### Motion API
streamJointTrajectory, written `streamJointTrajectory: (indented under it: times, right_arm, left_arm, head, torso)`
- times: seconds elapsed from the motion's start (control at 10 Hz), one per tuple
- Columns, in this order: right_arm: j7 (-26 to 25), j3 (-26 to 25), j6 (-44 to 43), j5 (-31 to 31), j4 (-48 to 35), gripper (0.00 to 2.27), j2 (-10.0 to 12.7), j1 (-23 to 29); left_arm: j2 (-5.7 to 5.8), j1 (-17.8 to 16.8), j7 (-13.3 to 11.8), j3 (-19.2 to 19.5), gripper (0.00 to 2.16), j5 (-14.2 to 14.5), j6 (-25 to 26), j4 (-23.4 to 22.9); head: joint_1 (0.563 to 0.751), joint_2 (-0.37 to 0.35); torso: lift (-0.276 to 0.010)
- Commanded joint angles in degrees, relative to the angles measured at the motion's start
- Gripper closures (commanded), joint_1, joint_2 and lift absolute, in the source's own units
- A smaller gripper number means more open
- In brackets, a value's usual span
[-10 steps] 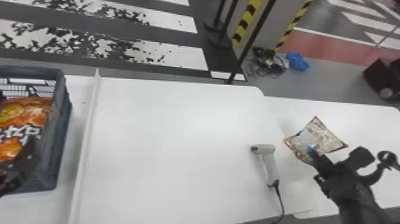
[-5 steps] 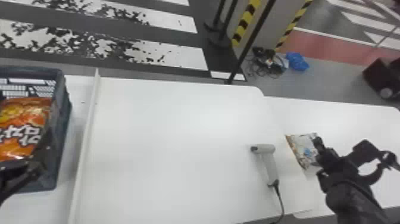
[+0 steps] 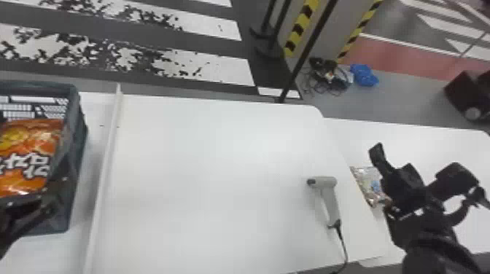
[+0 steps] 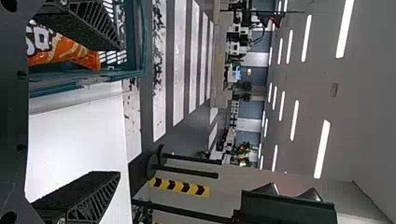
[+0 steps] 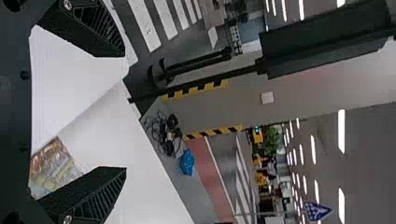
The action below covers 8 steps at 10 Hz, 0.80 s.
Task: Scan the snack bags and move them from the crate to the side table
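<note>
An orange snack bag lies in the dark crate at the left. My left gripper is over the crate. In the left wrist view, this gripper is open, and the orange bag is partly covered by one finger. On the side table rests a silvery-brown snack bag, by the main table's right edge. My right gripper hangs above it, hiding its right part. The right wrist view has this gripper open, with the bag below.
A grey handheld scanner lies near the main table's right edge, its cable running off the front. A raised white strip stands between crate and scanner. Beyond the tables are a black pole and cables on the floor.
The silvery bag shows less behind the right gripper, which has opened and swung its tip leftward. The orange bag has turned; the left gripper has shifted right slightly.
</note>
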Motion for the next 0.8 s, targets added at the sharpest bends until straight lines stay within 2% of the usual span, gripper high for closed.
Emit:
streamJointTrajectory:
  times: [0.0, 0.2, 0.3, 0.4, 0.6, 0.7]
  right_arm:
    - [1.18, 4.78, -0.12, 2.22, -7.51, 0.05, 1.81, 4.64]
    - [1.97, 12.25, -2.05, 6.0, -10.5, 0.06, 2.96, 7.19]
    - [1.88, 17.0, -6.8, 10.48, -12.61, 0.06, 4.01, 9.3]
    - [1.27, 20.96, -11.02, 14.09, -14.11, 0.06, 5.07, 11.15]
    - [0.83, 25.79, -15.59, 15.49, -14.9, 0.06, 6.74, 12.82]
    - [0.83, 26.67, -15.76, 15.58, -14.9, 0.06, 7.09, 12.82]
  left_arm:
    - [-0.21, -0.29, 0.07, -0.25, 0.04, 0.09, -0.02, 0.09]
    - [-0.38, 0.06, 0.51, -0.42, 0.04, 0.44, -0.19, 0.09]
    - [-0.29, 0.33, 1.12, -0.42, 0.04, 0.44, -0.54, 0.09]
    - [-0.38, 0.41, 1.47, -0.34, 0.04, 0.61, -1.42, 0.18]
    - [-0.38, 0.33, 2.0, -0.16, 0.07, 0.7, -0.89, -0.52]
    - [-0.38, -0.91, 2.53, 0.63, 0.07, 0.7, 1.92, -1.4]
  head:
    - [0.695, -0.35]
    - [0.695, -0.35]
    - [0.695, -0.35]
    - [0.695, -0.309]
    - [0.695, -0.219]
    - [0.695, -0.175]
  torso:
    - [-0.087]
    - [-0.087]
    - [-0.087]
    - [-0.087]
    - [-0.087]
    - [-0.087]
